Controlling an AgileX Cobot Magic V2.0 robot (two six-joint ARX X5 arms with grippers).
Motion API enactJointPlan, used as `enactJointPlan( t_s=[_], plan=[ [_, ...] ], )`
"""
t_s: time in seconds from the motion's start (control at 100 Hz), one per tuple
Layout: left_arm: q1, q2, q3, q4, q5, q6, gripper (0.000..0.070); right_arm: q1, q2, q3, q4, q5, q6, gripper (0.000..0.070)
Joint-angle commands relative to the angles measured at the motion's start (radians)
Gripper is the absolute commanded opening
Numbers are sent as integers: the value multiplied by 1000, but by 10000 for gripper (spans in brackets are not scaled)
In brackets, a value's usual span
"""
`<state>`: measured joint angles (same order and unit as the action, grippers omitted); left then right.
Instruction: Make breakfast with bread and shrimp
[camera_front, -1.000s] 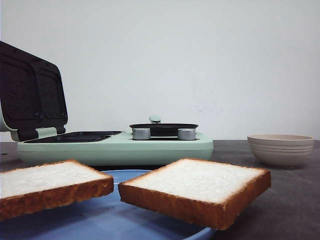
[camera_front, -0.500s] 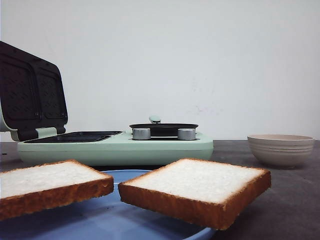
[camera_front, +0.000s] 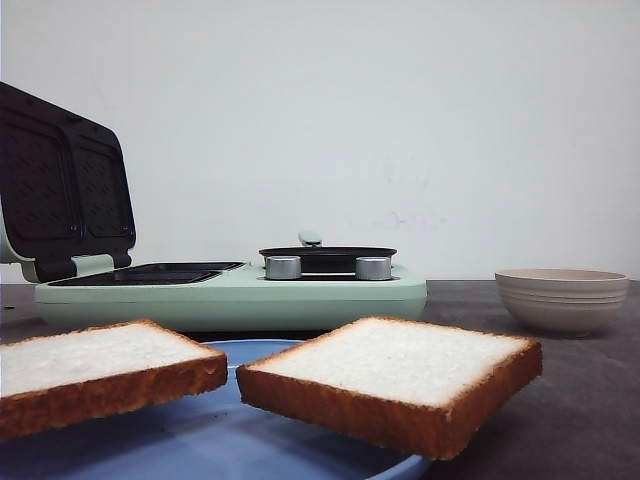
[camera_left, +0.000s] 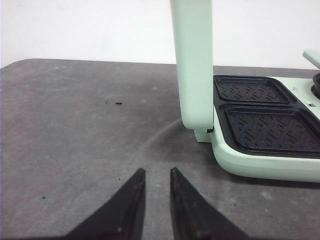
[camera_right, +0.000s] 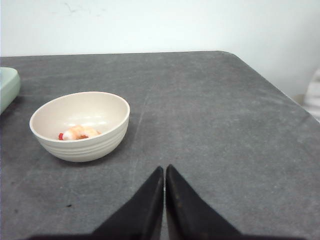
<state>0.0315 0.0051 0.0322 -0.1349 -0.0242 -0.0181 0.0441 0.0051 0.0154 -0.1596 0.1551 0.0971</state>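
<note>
Two slices of bread, one at the left (camera_front: 95, 370) and one at the right (camera_front: 395, 380), lie on a blue plate (camera_front: 200, 440) nearest the front view. A shrimp (camera_right: 80, 133) rests inside a cream bowl (camera_right: 80, 125), also seen in the front view as the bowl (camera_front: 560, 297) at the right. My left gripper (camera_left: 156, 172) hovers over bare table beside the green sandwich maker (camera_left: 260, 150), its fingers slightly apart with nothing between them. My right gripper (camera_right: 164, 169) is shut and empty, above the table short of the bowl.
The mint-green sandwich maker (camera_front: 230, 295) stands behind the plate with its lid (camera_front: 60, 190) raised and its dark grill plates (camera_left: 270, 125) exposed. A small black pan (camera_front: 327, 255) sits on its right half. The dark grey table's edge (camera_right: 280, 90) runs close on the right.
</note>
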Motion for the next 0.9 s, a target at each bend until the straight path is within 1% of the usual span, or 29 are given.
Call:
enactJointPlan(
  t_s=[0.0,0.07,0.12,0.2,0.28,0.44,0.53,0.58,0.63,0.67,0.7,0.74,0.81,0.89],
  plan=[
    [1,-2,-16,8,-2,2,28,0,-1,-3,3,-1,73,0],
    [1,-2,-16,8,-2,-20,28,0,-1,-3,3,0,117,0],
    [1,-2,-16,9,-2,-70,28,-1,-1,-3,6,1,135,0],
    [1,-2,-16,11,-2,-159,28,-1,-1,-3,24,2,139,0],
    [1,-2,-16,36,-2,-210,28,-1,-1,-3,66,-2,142,0],
    [1,-2,-16,89,-2,-225,28,-1,-1,-3,115,-38,219,0],
    [1,-2,-16,107,-1,-256,28,-1,-1,-3,115,-54,263,0],
    [1,-2,-13,108,13,-314,28,-1,-1,-3,117,-54,304,0],
    [1,-2,-10,116,33,-407,21,-1,-1,-2,127,-63,376,0],
    [1,-2,-2,129,56,-485,11,-1,-1,3,148,-97,433,0],
    [1,-2,6,131,74,-506,11,-1,-1,11,169,-129,458,0],
    [1,1,27,128,107,-505,11,-1,0,26,197,-173,468,0],
    [1,20,84,108,164,-469,13,-1,8,70,222,-231,463,0],
    [1,80,185,48,176,-432,13,-1,43,147,207,-241,436,0]
  ],
)
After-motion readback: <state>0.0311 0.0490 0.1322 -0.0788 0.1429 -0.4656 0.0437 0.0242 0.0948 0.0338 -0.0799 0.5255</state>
